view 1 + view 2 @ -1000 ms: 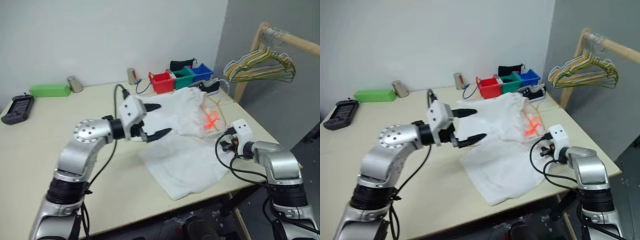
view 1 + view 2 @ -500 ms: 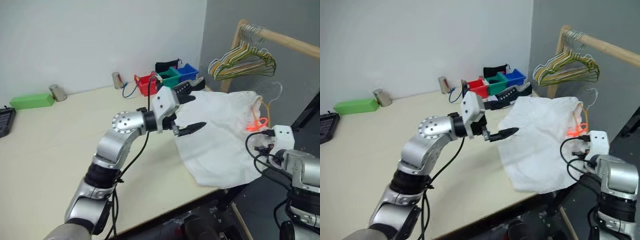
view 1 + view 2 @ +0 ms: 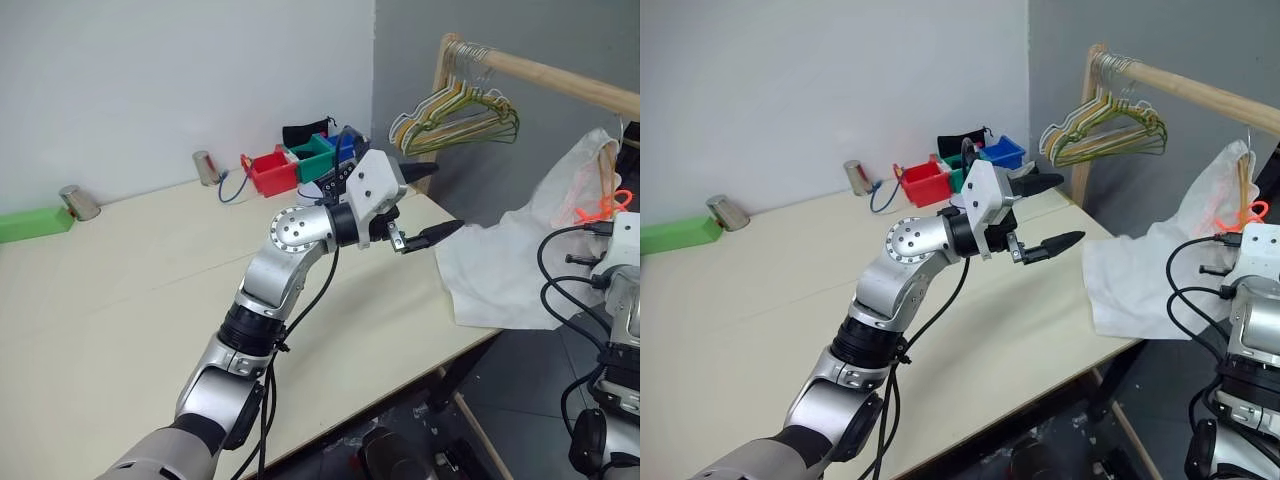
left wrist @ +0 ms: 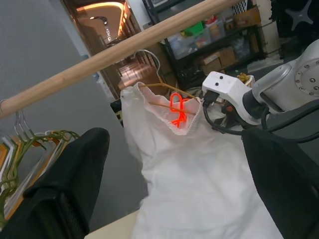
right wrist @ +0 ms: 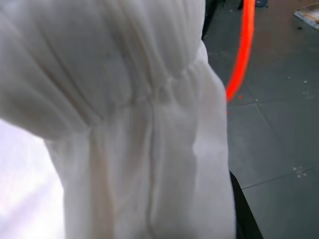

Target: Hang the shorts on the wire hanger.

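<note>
The white shorts (image 3: pixel 505 275) hang off the table's right edge, with the waistband (image 4: pixel 172 112) lifted high beside the wooden rail. A thin yellow wire hanger (image 4: pixel 162 94) runs through the waistband, next to a red-orange cord (image 4: pixel 177 107). My right gripper (image 4: pixel 219 94) is at the waistband and shut on the shorts, its fingers hidden by cloth. In the right wrist view the gathered cloth (image 5: pixel 124 124) lies right against the camera. My left gripper (image 3: pixel 430 203) reaches out over the table's right edge, open and empty, a short way from the shorts.
A wooden rail (image 3: pixel 540 75) carries a bunch of green, yellow and white hangers (image 3: pixel 455 120). Red, green and blue bins (image 3: pixel 268 172), two metal cups (image 3: pixel 205 165) and a green block (image 3: pixel 30 222) stand at the back of the table (image 3: pixel 150 290).
The camera has swung right. My right gripper has lifted the shorts off the table, up and right toward the rail. My left gripper has followed to the right, still open.
</note>
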Robot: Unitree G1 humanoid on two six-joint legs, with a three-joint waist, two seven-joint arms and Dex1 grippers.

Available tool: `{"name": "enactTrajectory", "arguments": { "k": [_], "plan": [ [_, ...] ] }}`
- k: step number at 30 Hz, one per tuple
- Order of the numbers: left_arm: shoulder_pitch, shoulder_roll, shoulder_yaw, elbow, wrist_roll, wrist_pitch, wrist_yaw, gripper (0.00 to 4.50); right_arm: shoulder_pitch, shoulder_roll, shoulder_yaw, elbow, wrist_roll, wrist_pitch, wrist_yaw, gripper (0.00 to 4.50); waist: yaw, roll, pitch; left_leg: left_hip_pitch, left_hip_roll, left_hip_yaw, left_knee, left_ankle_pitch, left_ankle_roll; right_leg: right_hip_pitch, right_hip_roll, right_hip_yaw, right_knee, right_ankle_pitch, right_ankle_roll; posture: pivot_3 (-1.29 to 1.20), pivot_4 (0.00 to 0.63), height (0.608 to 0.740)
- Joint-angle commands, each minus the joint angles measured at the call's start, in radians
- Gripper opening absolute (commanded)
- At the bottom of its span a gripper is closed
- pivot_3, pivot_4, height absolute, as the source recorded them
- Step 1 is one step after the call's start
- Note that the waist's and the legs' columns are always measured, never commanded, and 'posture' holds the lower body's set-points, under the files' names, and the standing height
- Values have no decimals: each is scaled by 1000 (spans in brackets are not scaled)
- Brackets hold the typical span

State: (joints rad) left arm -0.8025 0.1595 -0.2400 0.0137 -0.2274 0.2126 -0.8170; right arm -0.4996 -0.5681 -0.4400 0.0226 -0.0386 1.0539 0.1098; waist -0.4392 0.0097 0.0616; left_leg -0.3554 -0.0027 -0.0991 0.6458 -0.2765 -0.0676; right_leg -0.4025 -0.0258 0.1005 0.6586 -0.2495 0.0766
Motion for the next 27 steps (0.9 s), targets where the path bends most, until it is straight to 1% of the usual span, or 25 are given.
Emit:
{"name": "enactTrajectory", "arguments": {
  "k": [1,6,11,15,18,19,20,21,27],
  "plan": [
    [-14,2,11,-14,3,-15,8,4491,-25,-25,50,-60,-2,-66,7,0,-3,0,0,0,0,0,0,0,0,0,0,0,0,0,0,-426,0,740],
    [-22,0,16,-8,4,-17,10,4491,-31,-18,85,-68,-10,-115,-15,0,-5,0,0,0,0,0,0,0,1,0,0,0,0,0,1,-423,0,740],
    [-16,-1,14,-16,3,-13,10,4491,-66,10,26,-39,4,-143,-85,0,-4,0,0,1,0,0,0,0,1,2,0,0,-1,0,1,-424,0,740],
    [-15,0,15,-19,2,-9,11,4491,-131,42,-78,-15,40,-114,-156,0,-4,0,0,3,0,0,0,-1,1,3,-1,0,-1,0,1,-426,0,740],
    [-14,-1,12,-21,2,-6,12,4491,-156,63,-110,-10,65,-83,-173,0,-3,0,0,4,0,0,0,-1,1,6,0,0,-2,0,1,-427,0,740],
    [-15,-2,12,-22,2,-5,13,4491,-164,70,-117,-10,72,-71,-176,0,-3,0,0,6,0,0,-1,-1,2,7,-1,0,-2,-1,1,-427,0,740],
    [-16,-2,13,-22,2,-4,13,4491,-175,78,-127,-10,82,-54,-181,0,-4,0,0,8,-1,0,-1,-5,9,10,-1,0,-3,-1,2,-427,0,740],
    [-17,-2,13,-21,2,-3,13,4491,-183,84,-133,-11,91,-39,-186,0,-4,0,0,10,-1,0,-1,-6,10,12,-1,0,-4,-1,2,-426,0,740],
    [-16,3,14,-20,5,-2,13,4491,-201,114,-133,-35,120,19,-201,0,-3,0,0,9,-2,0,-1,-6,10,17,0,2,-10,-2,4,-421,0,740]
  ]
}}
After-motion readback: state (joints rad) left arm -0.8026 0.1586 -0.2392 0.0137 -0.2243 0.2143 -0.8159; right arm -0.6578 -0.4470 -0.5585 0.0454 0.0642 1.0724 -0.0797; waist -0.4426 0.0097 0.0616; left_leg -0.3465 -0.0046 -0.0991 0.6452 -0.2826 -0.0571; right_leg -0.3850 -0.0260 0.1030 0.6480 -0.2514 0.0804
